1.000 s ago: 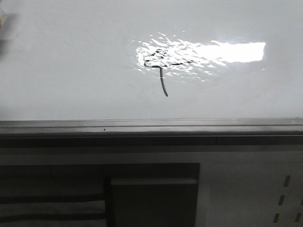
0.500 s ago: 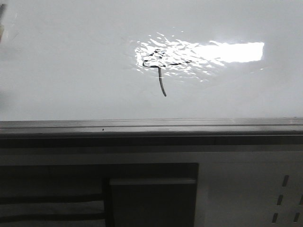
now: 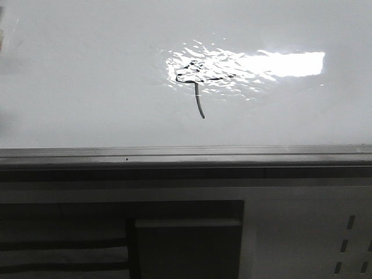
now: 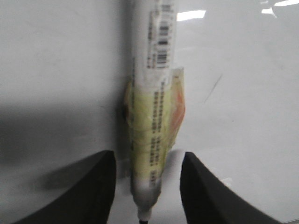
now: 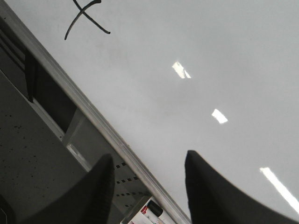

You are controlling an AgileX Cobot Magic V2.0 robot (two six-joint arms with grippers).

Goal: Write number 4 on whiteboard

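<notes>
The number 4 [image 3: 195,87] is drawn in thin black marker on the whiteboard [image 3: 87,87], partly inside the bright glare patch; its tail runs down towards the grey edge rail [image 3: 186,156]. Part of it shows in the right wrist view [image 5: 86,16]. In the left wrist view a white marker [image 4: 154,93] with yellow tape lies on the board [image 4: 243,116] between the jaws of my left gripper [image 4: 148,157], which stand apart with a gap on each side. My right gripper [image 5: 149,157] is open and empty over the board's rail [image 5: 93,116].
Below the rail is a pale panel with slots [image 3: 308,232] and a dark recess [image 3: 186,244]. A marker box [image 5: 152,212] shows beside the rail in the right wrist view. A faint blur sits at the front view's left edge [image 3: 3,35].
The blurred shape at the front view's top left has slid further left, almost out of the picture. The number 4 is unchanged.
</notes>
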